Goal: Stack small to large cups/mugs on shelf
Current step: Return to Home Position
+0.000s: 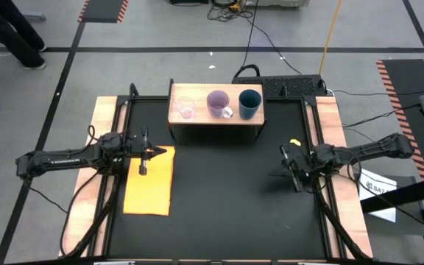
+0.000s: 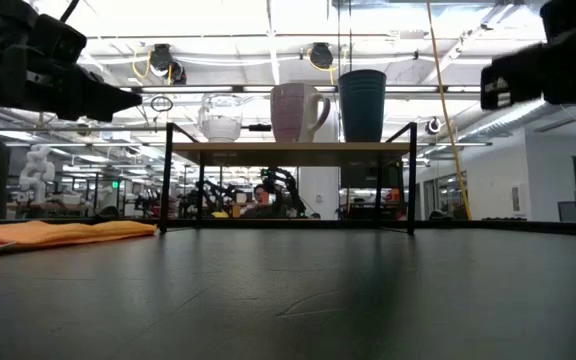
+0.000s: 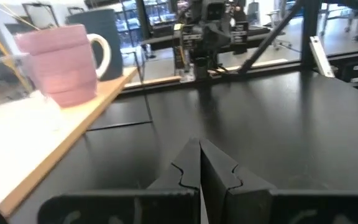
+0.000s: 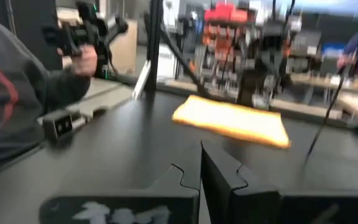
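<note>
Shelf: we see the small light-wood board on thin black metal legs (image 1: 201, 118) standing at the far edge of the black table top (image 1: 227, 206), midway between the two arms; all three vessels stand on it in one row, upright.
Glass: the tiny clear glass cup (image 1: 185, 108) is at the end of the row on the left arm's side; it is apart from its neighbour.
Mug: the mid-sized light purple mug with a pale handle (image 1: 218, 103) stands in the middle of the board; its handle is turned toward the blue cup; in the low view we make out a narrow gap between the two.
Cup: the dark teal-blue cup (image 1: 249, 104) takes the end on the right arm's side; it is the tallest of the three in the low view.
Left gripper: the left gripper (image 1: 143, 165) hangs above the end of the mat nearest the shelf, clear of the table; in its wrist view the two dark fingers are pressed together with only a thin seam between them; we see nothing in their grasp.
Right gripper: the right gripper (image 1: 295, 180) hangs over the bare black surface on the opposite side, well apart from the shelf; its fingers likewise meet tip to tip and carry nothing.
Mat: the flat yellow-orange cloth mat (image 1: 149, 188) lies on the table's left side, near the shelf but not touching it; nothing rests on it.
Beyond the table: in the right wrist view we catch a grey sleeve (image 4: 17, 106) of a person at the table's edge; the hand holds a black mechanical device.
</note>
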`<action>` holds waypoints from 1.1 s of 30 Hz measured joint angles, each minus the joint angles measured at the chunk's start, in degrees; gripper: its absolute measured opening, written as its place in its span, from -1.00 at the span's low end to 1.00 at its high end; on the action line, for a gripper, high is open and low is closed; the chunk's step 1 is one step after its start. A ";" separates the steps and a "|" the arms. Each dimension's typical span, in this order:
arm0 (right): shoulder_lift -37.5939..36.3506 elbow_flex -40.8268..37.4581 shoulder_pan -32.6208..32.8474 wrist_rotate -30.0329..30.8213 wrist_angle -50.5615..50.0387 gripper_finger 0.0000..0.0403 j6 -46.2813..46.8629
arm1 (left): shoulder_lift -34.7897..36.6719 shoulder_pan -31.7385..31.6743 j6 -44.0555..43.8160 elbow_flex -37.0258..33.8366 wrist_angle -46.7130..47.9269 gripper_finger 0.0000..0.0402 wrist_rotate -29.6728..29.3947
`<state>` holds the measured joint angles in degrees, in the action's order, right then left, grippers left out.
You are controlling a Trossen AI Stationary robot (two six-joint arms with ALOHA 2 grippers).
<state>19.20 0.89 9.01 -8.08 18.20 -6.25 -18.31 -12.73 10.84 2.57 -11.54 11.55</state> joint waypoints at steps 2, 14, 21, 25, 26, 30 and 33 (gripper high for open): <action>0.00 0.00 -0.04 0.01 -2.49 -1.00 1.04 | 0.00 0.02 -0.60 0.00 1.03 -1.00 0.63; -1.58 0.00 0.01 -5.14 -1.08 -1.00 1.27 | 0.00 -1.24 -0.62 0.00 2.23 -1.00 1.47; -6.44 -0.02 -0.62 -2.30 -1.14 -1.00 3.12 | 0.04 -2.37 -0.77 0.00 0.94 -0.99 5.16; -7.69 -0.02 -0.80 -0.27 -2.51 -1.00 2.65 | 0.02 -3.16 -0.97 0.00 1.00 -0.99 5.09; -7.77 -0.02 -0.80 1.06 -2.83 -1.00 2.60 | 0.02 -3.33 -1.16 0.00 1.01 -0.99 5.10; -7.80 -0.02 -0.80 4.78 -3.52 -1.00 3.16 | 0.02 -4.00 -1.54 0.00 1.32 -0.99 5.06; -7.80 -0.02 -0.80 5.07 -4.40 -1.00 3.48 | 0.02 -4.40 -1.43 0.00 1.43 -0.99 5.29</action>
<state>11.40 0.86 8.21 -3.01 13.80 -2.77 -18.28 -17.13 9.41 2.57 -10.11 16.84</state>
